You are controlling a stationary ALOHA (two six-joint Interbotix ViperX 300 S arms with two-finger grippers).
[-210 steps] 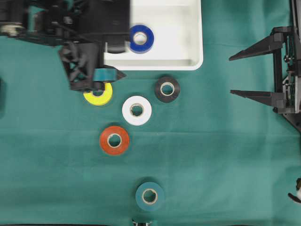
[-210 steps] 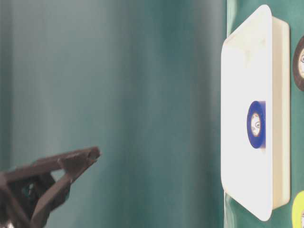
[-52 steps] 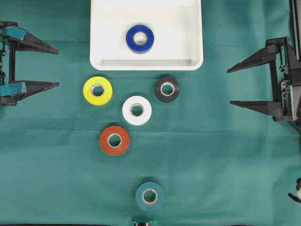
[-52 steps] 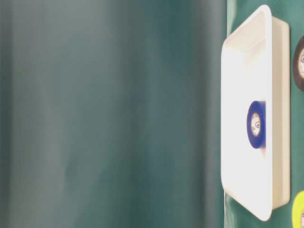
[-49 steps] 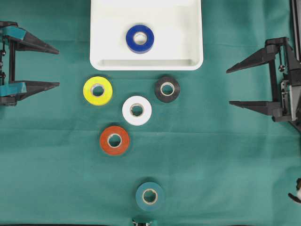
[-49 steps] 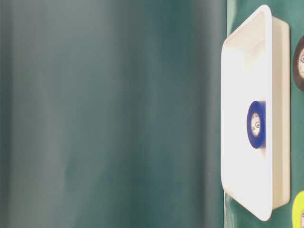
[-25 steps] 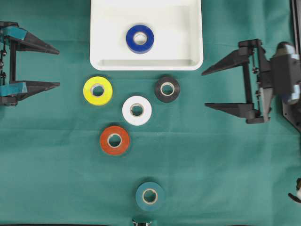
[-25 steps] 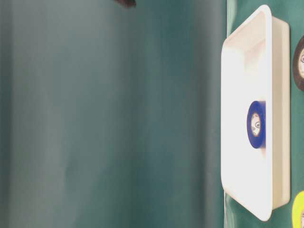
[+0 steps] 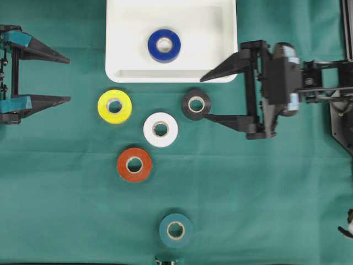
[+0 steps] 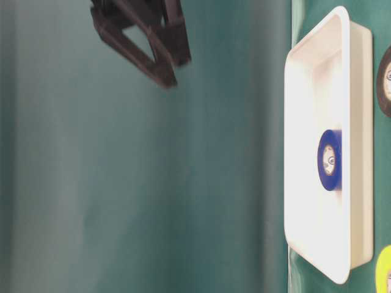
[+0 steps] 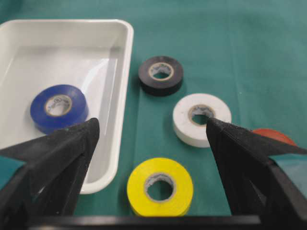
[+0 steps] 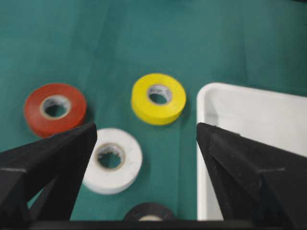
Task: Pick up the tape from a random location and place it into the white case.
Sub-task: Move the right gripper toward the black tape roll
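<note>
Now the right pincer [image 9: 208,97], spread wide and empty, hangs beside the black tape [image 9: 196,104] just near the white case [image 9: 227,55], so reaching is underway and next it likely lowers around that roll.

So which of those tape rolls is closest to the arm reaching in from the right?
The black tape roll, just below the white plastic tray. It sits between the right end effector's open fingertips; the other rolls lie farther left.
</note>
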